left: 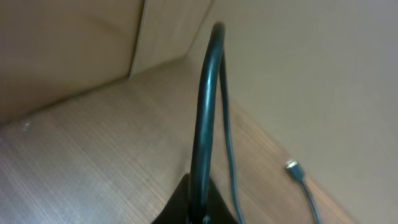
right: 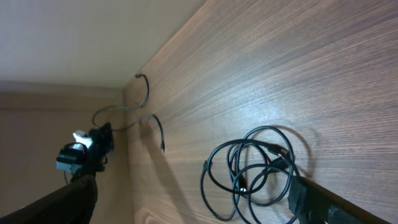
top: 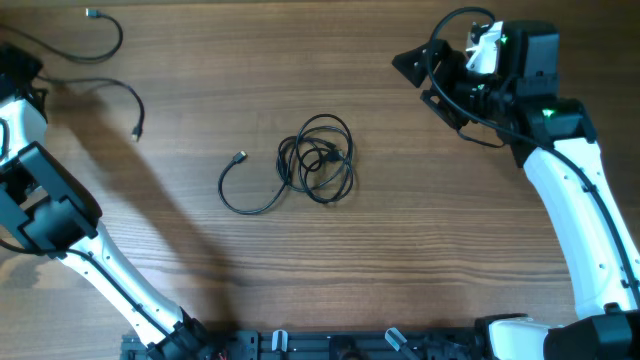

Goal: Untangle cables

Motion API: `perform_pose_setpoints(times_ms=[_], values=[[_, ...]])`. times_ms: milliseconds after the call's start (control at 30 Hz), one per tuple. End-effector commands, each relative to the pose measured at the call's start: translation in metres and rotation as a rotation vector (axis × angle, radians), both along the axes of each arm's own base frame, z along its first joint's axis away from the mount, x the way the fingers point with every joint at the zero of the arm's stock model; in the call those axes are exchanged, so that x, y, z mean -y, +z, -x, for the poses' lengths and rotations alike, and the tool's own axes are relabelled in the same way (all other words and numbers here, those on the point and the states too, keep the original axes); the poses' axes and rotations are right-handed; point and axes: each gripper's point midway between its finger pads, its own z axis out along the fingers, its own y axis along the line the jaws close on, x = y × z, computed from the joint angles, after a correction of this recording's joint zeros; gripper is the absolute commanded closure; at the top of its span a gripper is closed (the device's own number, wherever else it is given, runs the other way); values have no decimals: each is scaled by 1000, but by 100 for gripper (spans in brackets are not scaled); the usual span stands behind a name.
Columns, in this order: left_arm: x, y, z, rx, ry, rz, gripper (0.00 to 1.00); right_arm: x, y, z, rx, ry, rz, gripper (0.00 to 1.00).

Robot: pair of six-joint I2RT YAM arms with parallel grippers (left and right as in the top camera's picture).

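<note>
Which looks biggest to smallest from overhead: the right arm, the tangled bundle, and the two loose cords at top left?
1. right arm
2. tangled bundle
3. upper loose cord and lower loose cord: they look alike and both are partly hidden at the left, so unranked.

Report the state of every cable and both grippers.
Left gripper: shut on a cable that arches upward.
Right gripper: open, holding nothing.
Tangled coil: looped over itself, lying mid-table, neither gripper touching it.
Loose plug end: lying flat on the table.
</note>
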Motion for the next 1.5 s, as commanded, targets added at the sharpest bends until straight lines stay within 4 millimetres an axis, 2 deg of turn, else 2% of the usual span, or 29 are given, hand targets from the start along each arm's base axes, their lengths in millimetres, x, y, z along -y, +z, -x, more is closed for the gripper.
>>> perform_pose_setpoints(times_ms=[0, 33, 67, 100, 233, 333, 400, 467, 533, 600, 733, 767, 800, 933, 1000, 1133, 1233, 1333, 1467], values=[[2, 26, -10, 72, -41, -61, 93, -9, -2, 4, -12, 26, -12, 0], [2, 25, -10, 71, -41, -60, 78, -9, -2, 4, -11, 28, -13, 0], [2, 22, -9, 61, -41, -53, 32, -10, -2, 4, -11, 28, -12, 0], [2, 16, -8, 43, -36, -43, 0, -10, -2, 4, -11, 28, -13, 0], [-2, -15, 9, -71, 13, 15, 0, -10, -2, 4, -10, 28, -12, 0], [3, -36, 20, -150, 15, 72, 0, -10, -2, 4, -11, 29, -13, 0], [16, -55, 29, -226, -4, 135, 0, -10, -2, 4, -10, 29, -12, 0], [34, -66, 29, -255, -64, 198, 0, -10, -2, 4, -10, 29, -12, 0], [52, -69, 25, -253, -132, 245, 0, -10, -1, 4, -9, 29, -12, 0], [62, -63, 22, -258, -153, 251, 0, -10, -1, 3, -6, 29, -13, 0], [84, -27, 20, -260, -178, 241, 0, -10, -1, 4, -7, 31, -10, 0], [93, -21, 23, -276, -188, 251, 0, -10, -1, 4, -7, 31, -10, 0], [114, -22, 29, -338, -206, 285, 0, -10, -1, 3, -7, 31, -10, 0], [138, -49, 46, -505, -164, 292, 0, -9, -1, 2, 0, 28, -2, 0], [160, -68, 54, -606, -171, 297, 0, -9, -2, 3, 16, 43, 13, 0], [192, -90, 55, -687, -213, 309, 0, -9, -2, 3, 22, 54, 23, 0], [191, -97, 60, -718, -147, 281, 1, -9, -5, 5, 9, 55, 26, 0], [192, -100, 63, -733, -142, 283, 20, -8, -6, 7, 2, 56, 28, 0], [186, -117, 80, -793, -96, 254, 26, -8, -6, 7, 3, 56, 28, 0]])
